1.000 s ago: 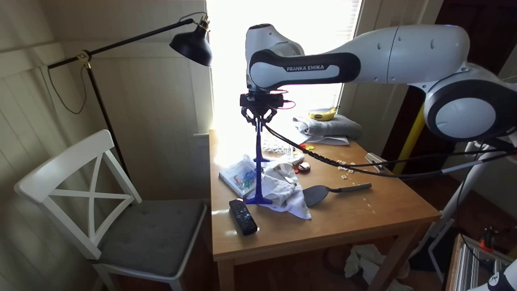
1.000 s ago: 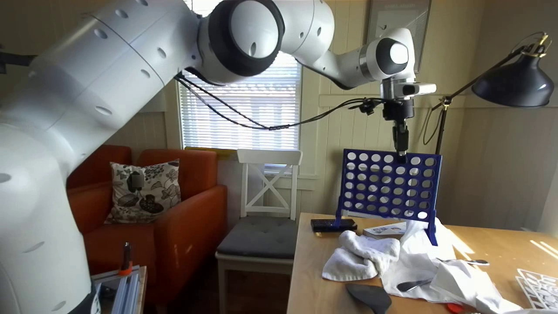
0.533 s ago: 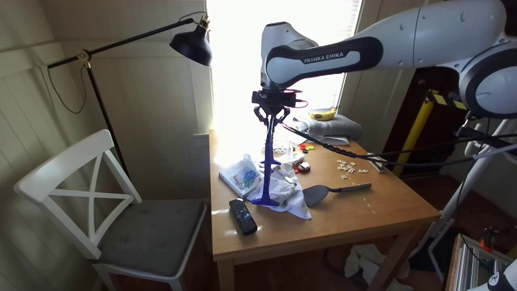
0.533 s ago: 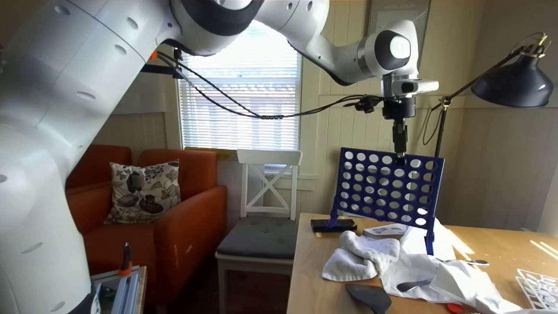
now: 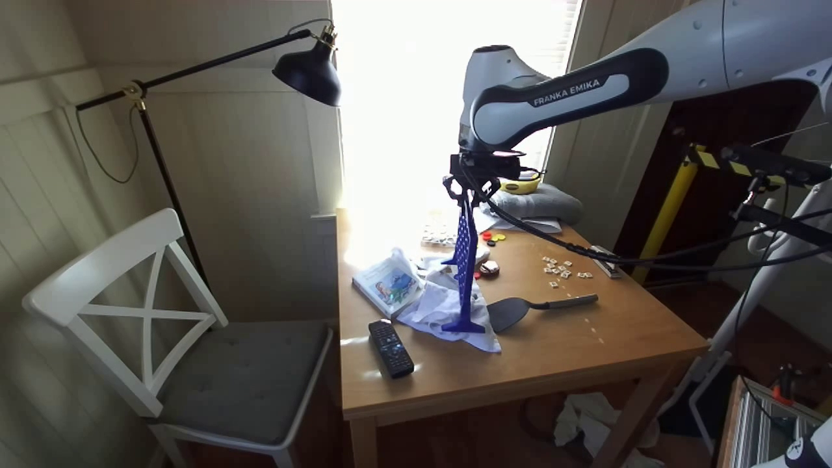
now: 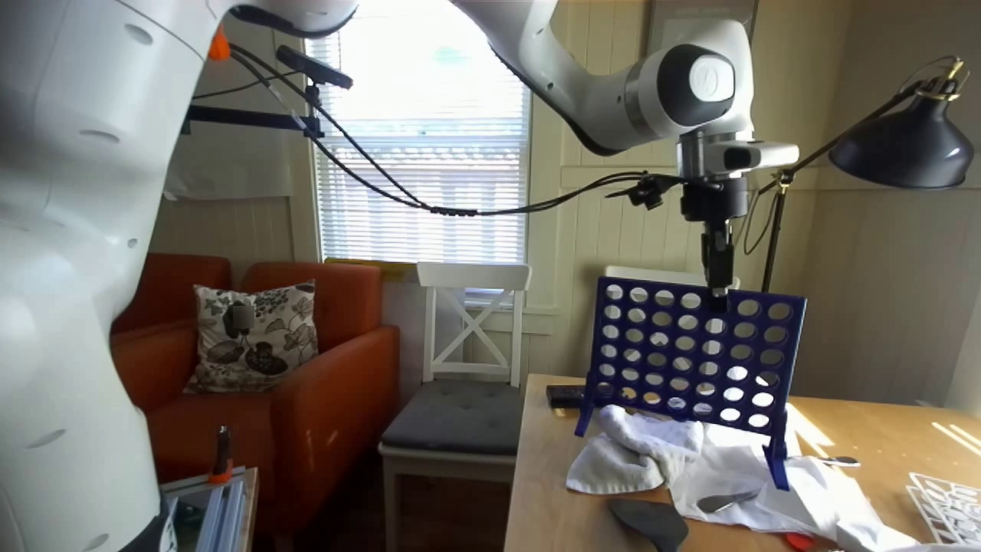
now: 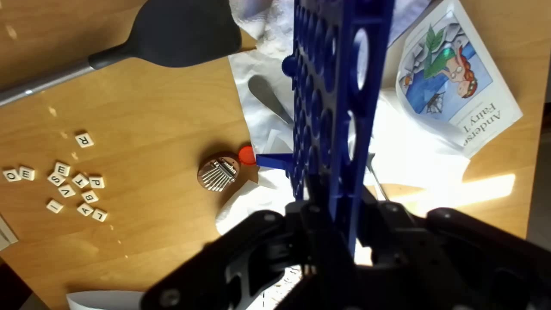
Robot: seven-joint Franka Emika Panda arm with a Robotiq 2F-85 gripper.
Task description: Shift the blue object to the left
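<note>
Tool (image 5: 467, 198) grasping the blue game frame (image 6: 696, 355) by its top bar, the frame roughly upright over the tabletop (image 7: 163, 103)

The frame's round holes can be seen through, and its feet are over or near a white towel (image 6: 636, 452) and crumpled paper (image 6: 705, 469), touching or apart I cannot tell; in the wrist view a red disc (image 7: 247, 155) lies just beside a thumb piano (image 7: 218, 172); farther out, a storybook (image 7: 456, 82) and a remote control (image 5: 391, 349) lie near the same edge of the tabletop, while a stretch of wood surface runs between the spatula (image 7: 185, 34) and the scattered letter tiles (image 7: 66, 190)
</note>
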